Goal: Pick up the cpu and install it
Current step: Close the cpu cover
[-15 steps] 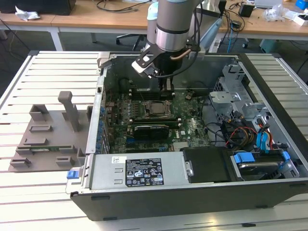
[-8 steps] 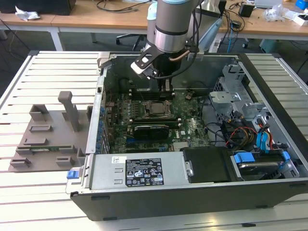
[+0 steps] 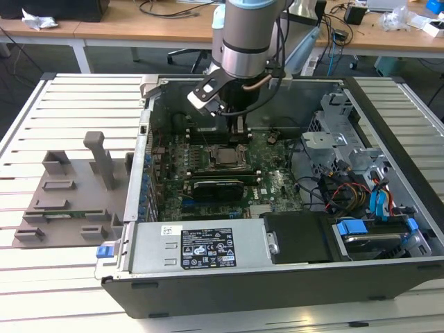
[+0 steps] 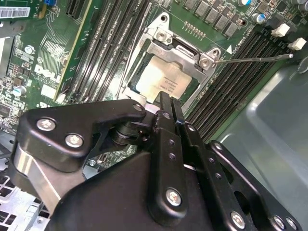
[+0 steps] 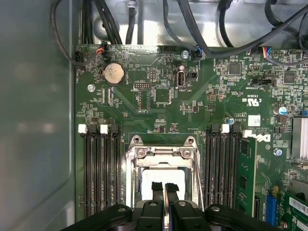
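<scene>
The black claw [image 5: 164,192] hangs just over the cpu [image 5: 160,179], and in the first wrist view its two thin fingers [image 5: 157,189] are pressed close together with something thin and silver between them. The cpu is a flat, pale silver square. It lies in the socket [image 5: 161,159] in the middle of the green board [image 5: 202,106], with the shiny metal frame around it. In the second wrist view the claw [image 4: 166,103] points at the near edge of the cpu [image 4: 163,82], but I cannot tell if it touches it. A thin metal lever [image 4: 255,58] sticks out from the frame, past the long black slots [image 4: 236,82]. More long black slots [image 5: 101,168] with white clips sit on both sides of the socket. Farther up the board there is a round silver battery [image 5: 114,73], and black cables [image 5: 192,24] run along the grey wall of the case. In the exterior view the arm [image 3: 246,35] reaches down into the open computer case [image 3: 277,277], and the claw [image 3: 236,125] is over the socket with the cpu [image 3: 226,158]. The case lies on a pale desk [image 3: 41,277] made of long slats. On the exterior view's left, just beside the case, sits a grey plastic tray [image 3: 69,201]. Far behind, there are wooden desks [image 3: 139,28] with cables on them.
</scene>
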Controlling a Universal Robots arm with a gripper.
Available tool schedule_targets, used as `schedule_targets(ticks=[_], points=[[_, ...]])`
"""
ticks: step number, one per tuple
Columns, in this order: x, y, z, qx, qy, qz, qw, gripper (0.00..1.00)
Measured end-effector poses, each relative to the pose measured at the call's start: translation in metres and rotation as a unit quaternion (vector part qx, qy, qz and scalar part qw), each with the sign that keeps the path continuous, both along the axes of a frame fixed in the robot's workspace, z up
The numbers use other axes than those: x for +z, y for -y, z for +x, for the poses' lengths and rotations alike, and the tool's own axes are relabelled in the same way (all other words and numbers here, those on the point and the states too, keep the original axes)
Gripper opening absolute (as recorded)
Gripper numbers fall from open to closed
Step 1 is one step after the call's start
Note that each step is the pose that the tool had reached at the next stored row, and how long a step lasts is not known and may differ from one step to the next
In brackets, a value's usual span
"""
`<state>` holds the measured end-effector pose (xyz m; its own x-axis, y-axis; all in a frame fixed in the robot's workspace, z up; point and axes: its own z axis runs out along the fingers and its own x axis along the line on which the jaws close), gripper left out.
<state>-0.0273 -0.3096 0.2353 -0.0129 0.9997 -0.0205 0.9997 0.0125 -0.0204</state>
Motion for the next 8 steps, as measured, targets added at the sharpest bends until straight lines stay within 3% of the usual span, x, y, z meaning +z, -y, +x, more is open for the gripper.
schedule_targets(ticks=[6,8], points=[[-0.0089,0.0,-0.0041,0.0,0.0,-0.0001,1.0,0.16],[-0.0146,0.0,-0.0124,0.0,0.0,0.0,1.0,0.16]])
